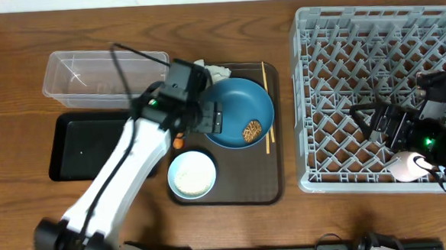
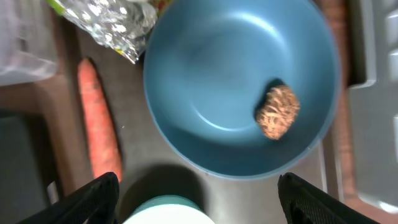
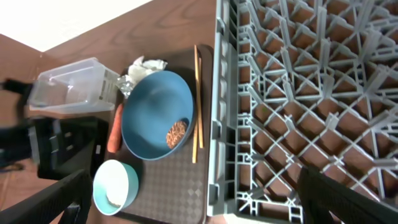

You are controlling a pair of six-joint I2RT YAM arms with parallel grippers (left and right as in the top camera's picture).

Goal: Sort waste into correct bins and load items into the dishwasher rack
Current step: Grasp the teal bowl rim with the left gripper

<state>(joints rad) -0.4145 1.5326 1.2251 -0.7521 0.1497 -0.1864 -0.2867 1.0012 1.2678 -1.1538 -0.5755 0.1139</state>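
Note:
The blue plate (image 1: 237, 105) lies on the brown serving tray (image 1: 234, 187) with a brown food lump (image 1: 252, 131) on it. Chopsticks (image 1: 266, 100) lie along the plate's right side. Crumpled white paper (image 1: 211, 68) and foil (image 2: 109, 18) sit behind the plate, and a carrot (image 2: 96, 118) lies to its left. A bowl (image 1: 193, 175), white inside, stands in front of it. My left gripper (image 1: 207, 118) hovers open over the plate's left edge, holding nothing (image 2: 199, 205). My right gripper (image 1: 391, 128) hangs open and empty over the grey rack (image 1: 356, 41).
The clear tub (image 1: 98, 74) stands at the back left with the black tray (image 1: 82, 144) in front of it. A small pale object (image 1: 409, 165) lies at the rack's front right corner. The right wrist view shows the rack (image 3: 298, 93) beside the plate (image 3: 155, 106).

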